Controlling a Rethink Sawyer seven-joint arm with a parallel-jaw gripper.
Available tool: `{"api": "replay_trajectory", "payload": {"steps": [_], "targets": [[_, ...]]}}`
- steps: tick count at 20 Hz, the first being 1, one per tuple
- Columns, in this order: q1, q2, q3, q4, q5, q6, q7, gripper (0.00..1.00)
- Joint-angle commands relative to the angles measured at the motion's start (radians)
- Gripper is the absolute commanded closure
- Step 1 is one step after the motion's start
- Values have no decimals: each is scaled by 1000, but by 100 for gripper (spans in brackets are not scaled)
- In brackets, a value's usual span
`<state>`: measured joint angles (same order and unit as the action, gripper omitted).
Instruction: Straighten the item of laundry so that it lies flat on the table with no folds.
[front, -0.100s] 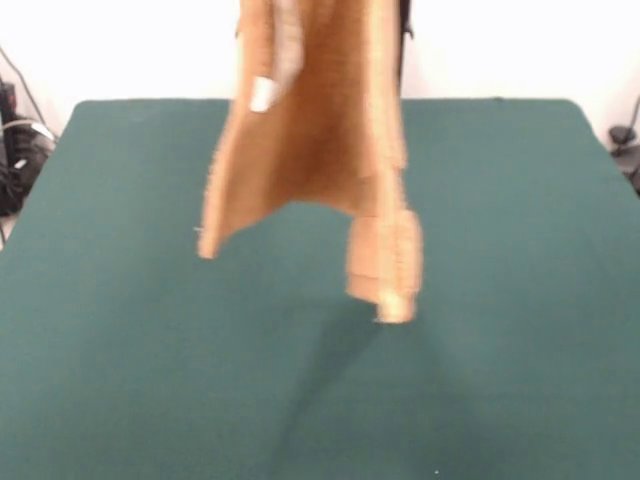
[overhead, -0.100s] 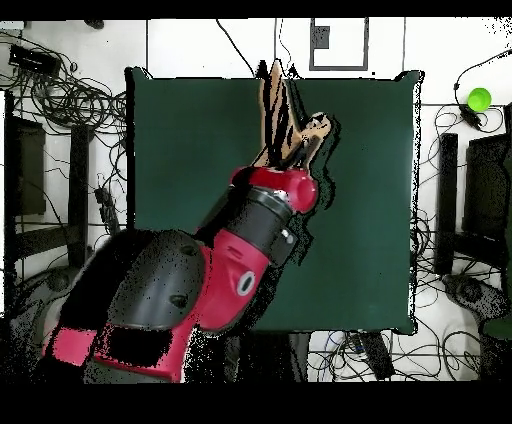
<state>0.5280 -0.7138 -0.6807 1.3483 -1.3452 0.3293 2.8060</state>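
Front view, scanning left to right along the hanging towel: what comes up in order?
Bare green table → towel's lower left corner → white label → the towel's lowest hanging corner → bare table again.

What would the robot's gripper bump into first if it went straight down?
Probably the table. The gripper itself is out of sight in the front view, but the towel hangs from above the front view's top edge and dangles in the air, so its low corner would likely touch the green top before the gripper did.
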Motion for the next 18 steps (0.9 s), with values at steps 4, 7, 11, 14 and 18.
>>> {"api": "replay_trajectory", "payload": {"steps": [4,7,11,14,18], "targets": [[-117,-4,-12,90,-42,-238,-276,100],[-146,19,4,55,-110,-233,-216,100],[-205,1,111,32,-292,-171,-93,100],[-264,-25,198,33,-409,-132,-40,100],[-342,-75,320,66,-562,-82,17,100]]}}
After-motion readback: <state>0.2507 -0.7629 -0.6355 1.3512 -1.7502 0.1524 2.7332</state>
